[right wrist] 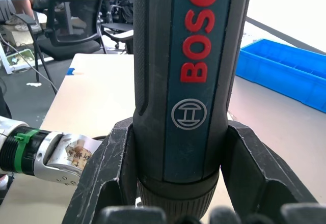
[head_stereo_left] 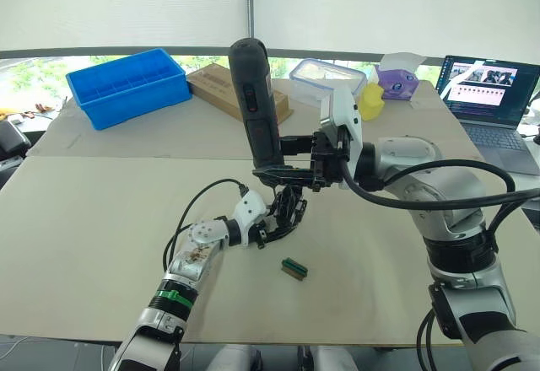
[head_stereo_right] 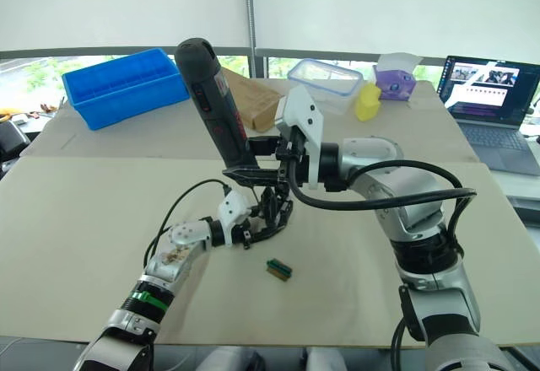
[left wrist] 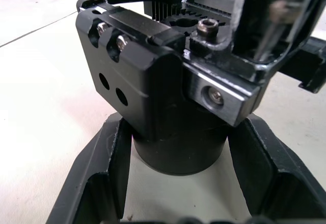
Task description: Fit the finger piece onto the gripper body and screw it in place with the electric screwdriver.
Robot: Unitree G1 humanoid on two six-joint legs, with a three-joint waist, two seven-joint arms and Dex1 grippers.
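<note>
Nearest to me, low over the front of the pale counter [head_stereo_left: 101, 244], the left claw [head_stereo_left: 274, 223] is clenched around the round base of the gripper body [head_stereo_left: 289, 208], holding it just above the surface; in the left wrist view its two black fingers [left wrist: 97, 183] press against either side of that cylindrical base [left wrist: 178, 147], with the blocky upper part and its screws standing above them. Just beside it on the counter, towards the front, lies a small green-and-brown block [head_stereo_left: 294, 269], apart from both claws. Directly above the gripper body, the right claw [head_stereo_left: 283, 158] grips the electric screwdriver [head_stereo_left: 257, 110] around its lower end, fingers [right wrist: 109, 168] closed tight on the dark barrel below the red lettering. Tilted a little off upright, the tool has its fat end high and its tip pointing down at the top of the gripper body; whether the bit actually touches a screw I cannot tell. I cannot pick out the finger piece as a separate part among the black pieces there. Along the far side of the counter sit a blue bin [head_stereo_left: 126, 84], a cardboard box [head_stereo_left: 221, 86], a clear lidded container [head_stereo_left: 325, 74], a yellow object [head_stereo_left: 369, 101], a purple tissue box [head_stereo_left: 396, 80] and an open laptop [head_stereo_left: 489, 93].
</note>
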